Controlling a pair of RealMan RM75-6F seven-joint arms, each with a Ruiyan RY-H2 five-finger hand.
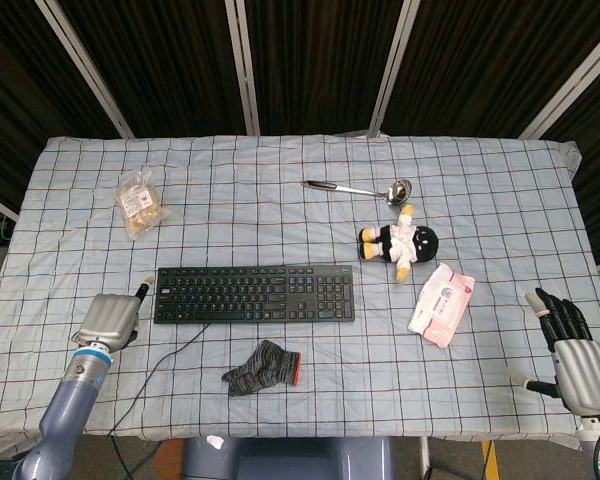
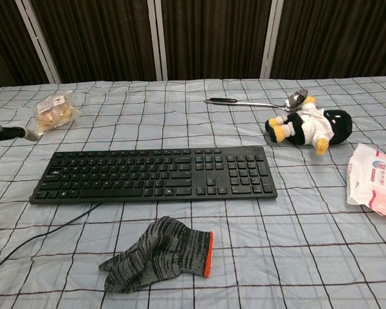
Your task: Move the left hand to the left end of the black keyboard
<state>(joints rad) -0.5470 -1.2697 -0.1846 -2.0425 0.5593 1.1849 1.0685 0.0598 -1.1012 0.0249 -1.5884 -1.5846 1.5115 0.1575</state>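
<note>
The black keyboard point(image 1: 255, 293) lies flat across the middle of the checked tablecloth, its left end near the left third of the table; the chest view has the keyboard point(image 2: 154, 174) too. My left hand point(image 1: 108, 320) hovers just left of and slightly nearer than that left end, fingers curled in with one fingertip point(image 1: 142, 290) sticking out toward the keyboard's corner. It holds nothing. At the chest view's left edge only a sliver of the left hand point(image 2: 6, 133) appears. My right hand point(image 1: 570, 352) sits at the table's near right corner, fingers spread and empty.
A grey knit glove point(image 1: 262, 368) lies in front of the keyboard, and the keyboard's cable point(image 1: 155, 370) trails to the near edge. A snack bag point(image 1: 140, 200) is at the back left. A ladle point(image 1: 360, 188), a plush doll point(image 1: 400, 242) and a wipes pack point(image 1: 442, 303) lie to the right.
</note>
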